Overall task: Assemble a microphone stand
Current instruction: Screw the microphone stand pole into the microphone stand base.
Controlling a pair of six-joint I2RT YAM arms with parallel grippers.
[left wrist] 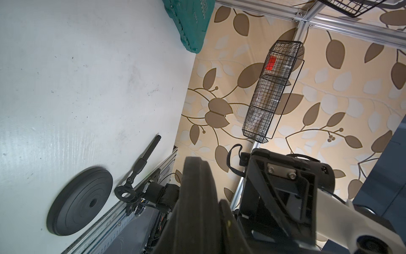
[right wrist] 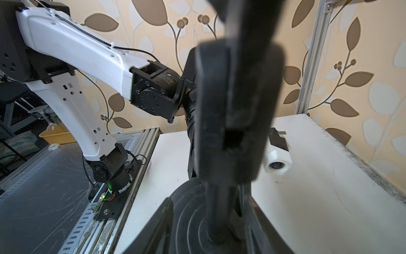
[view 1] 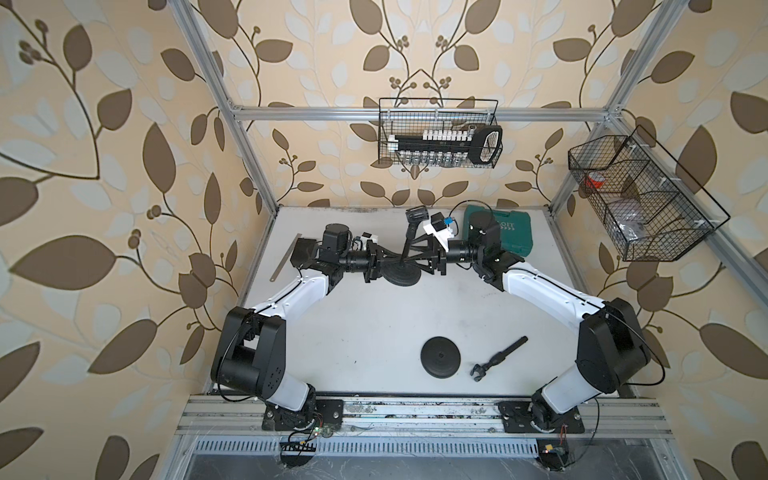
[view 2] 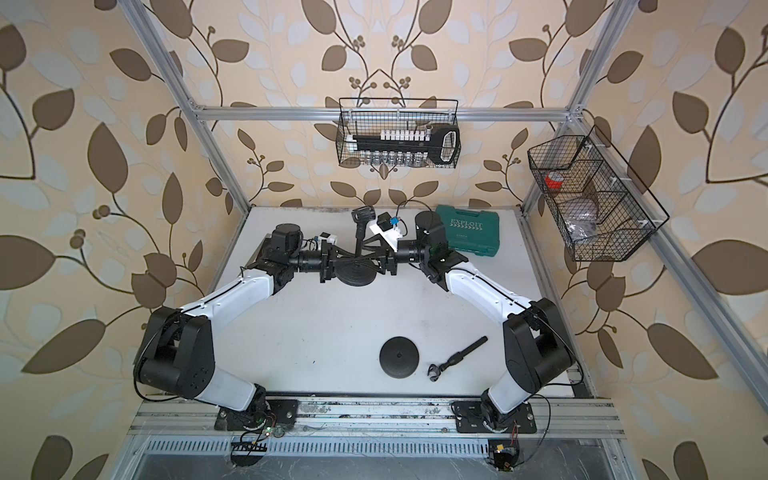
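**Pole meets base at 12 o'clock**

The step in hand looks like joining the pole to the base. The left gripper (view 1: 380,266), reaching in from 9 o'clock, is clamped on the rim of the base (view 1: 405,279) at 12 o'clock above the table (view 1: 353,324). The base hangs well above the table.

The right gripper (view 1: 415,259) comes from 3 o'clock, its jaws either side of the pole (view 1: 409,241). The pole rises, a little tilted, from the base's middle. The right wrist view is too blurred to tell whether the jaws pinch it.

The next move likely calls for a firm hold on the pole and a twist about its axis, with the base held against turning. A spare base (view 1: 441,356) and a spare pole (view 1: 500,355) lie near each other at 5 o'clock.
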